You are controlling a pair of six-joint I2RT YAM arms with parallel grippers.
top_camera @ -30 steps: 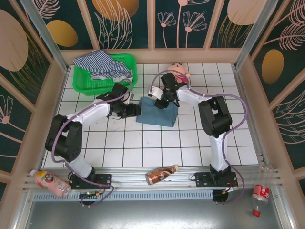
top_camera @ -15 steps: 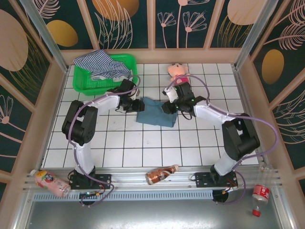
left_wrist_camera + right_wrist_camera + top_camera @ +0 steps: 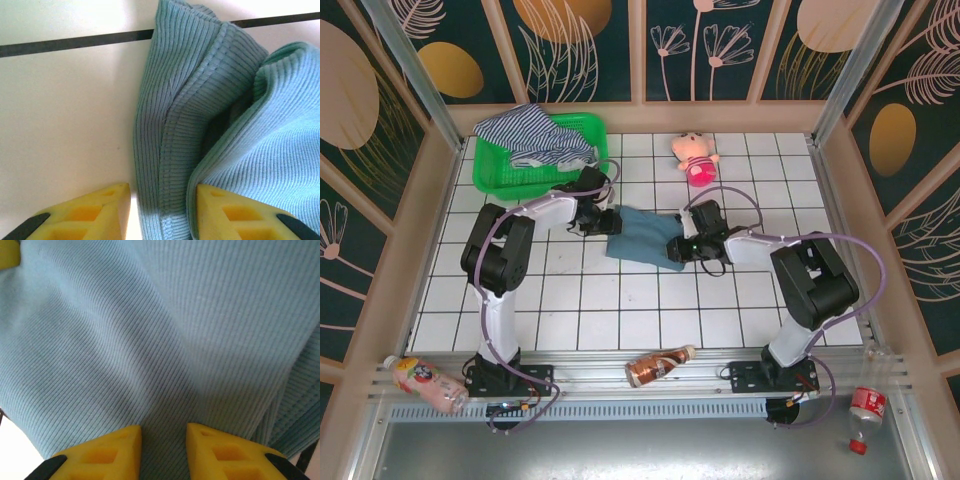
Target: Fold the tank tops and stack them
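Jaws on my left gripper (image 3: 162, 212) stand parted, straddling the ribbed hem of the teal tank top (image 3: 642, 236) without clamping it; a strip of tabletop shows between the cloth and one pad. Those of my right gripper (image 3: 164, 452) stand parted over the same cloth. That top lies folded on the white tiled table (image 3: 620, 300), just right of the green basket (image 3: 488, 178) and nearer my bases. The striped tank top (image 3: 535, 135) drapes over the basket's far rim. A pink doll (image 3: 695, 158) lies well right of the basket.
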